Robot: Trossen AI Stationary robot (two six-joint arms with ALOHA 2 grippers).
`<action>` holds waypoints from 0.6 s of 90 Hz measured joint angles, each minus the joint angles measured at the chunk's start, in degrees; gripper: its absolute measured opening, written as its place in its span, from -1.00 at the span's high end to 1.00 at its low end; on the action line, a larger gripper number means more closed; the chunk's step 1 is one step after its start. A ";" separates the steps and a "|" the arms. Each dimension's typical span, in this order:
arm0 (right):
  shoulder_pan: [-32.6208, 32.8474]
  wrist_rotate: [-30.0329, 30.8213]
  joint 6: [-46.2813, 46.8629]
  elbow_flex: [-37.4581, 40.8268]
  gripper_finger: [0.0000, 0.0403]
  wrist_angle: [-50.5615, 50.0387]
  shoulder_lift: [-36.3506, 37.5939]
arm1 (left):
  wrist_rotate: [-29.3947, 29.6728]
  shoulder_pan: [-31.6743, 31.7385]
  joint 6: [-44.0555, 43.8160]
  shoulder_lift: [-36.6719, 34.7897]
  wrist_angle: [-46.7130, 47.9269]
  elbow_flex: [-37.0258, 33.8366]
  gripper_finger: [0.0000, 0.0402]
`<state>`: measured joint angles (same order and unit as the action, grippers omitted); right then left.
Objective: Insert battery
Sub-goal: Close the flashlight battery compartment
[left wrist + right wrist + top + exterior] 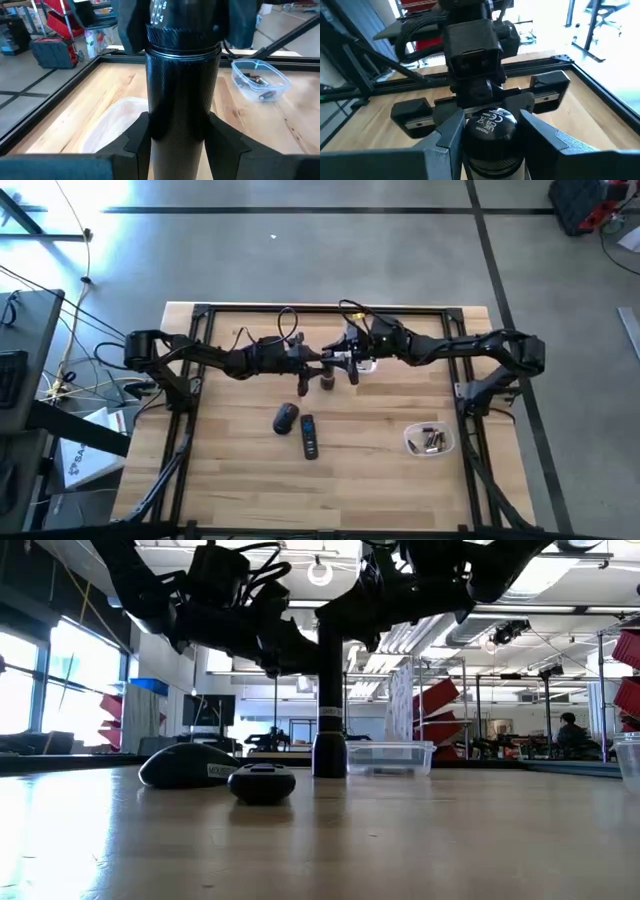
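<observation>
A black flashlight (330, 710) with a carbon-weave body stands upright at the middle of the table, toward its far side. Both grippers are shut on it. My left gripper (180, 131) has the body, and my right gripper (492, 131) has the upper end with white print. In the high view the two grippers (315, 370) (345, 365) meet over it. Batteries (432, 442) lie in a clear container (430, 438) at the right. In the low view the flashlight's lower end (330, 765) is down at table level; whether it touches the table I cannot tell. My left gripper pinches the flashlight's woven body (167, 122) between its two fingers, below the ring. The fingers come level from the table's left and lie across the upright tube. My right gripper pinches the printed top end (487, 125) between its two fingers, coming slantwise from the right and above.
A black mouse (285, 417) and a black remote (309, 436) lie nearer the table's front, left of centre. A clear plastic container lies just behind the flashlight. A black frame (200, 310) runs along the table's far and side edges.
</observation>
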<state>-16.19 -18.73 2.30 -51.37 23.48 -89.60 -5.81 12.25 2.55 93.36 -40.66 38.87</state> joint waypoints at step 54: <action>-2.26 -12.38 -7.76 -0.02 0.35 -0.87 -0.09 | -6.19 0.55 5.04 0.22 -3.68 -0.09 0.32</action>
<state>-18.46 -31.11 -5.46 -51.40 22.61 -89.69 -12.00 12.80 7.60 93.58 -44.35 38.79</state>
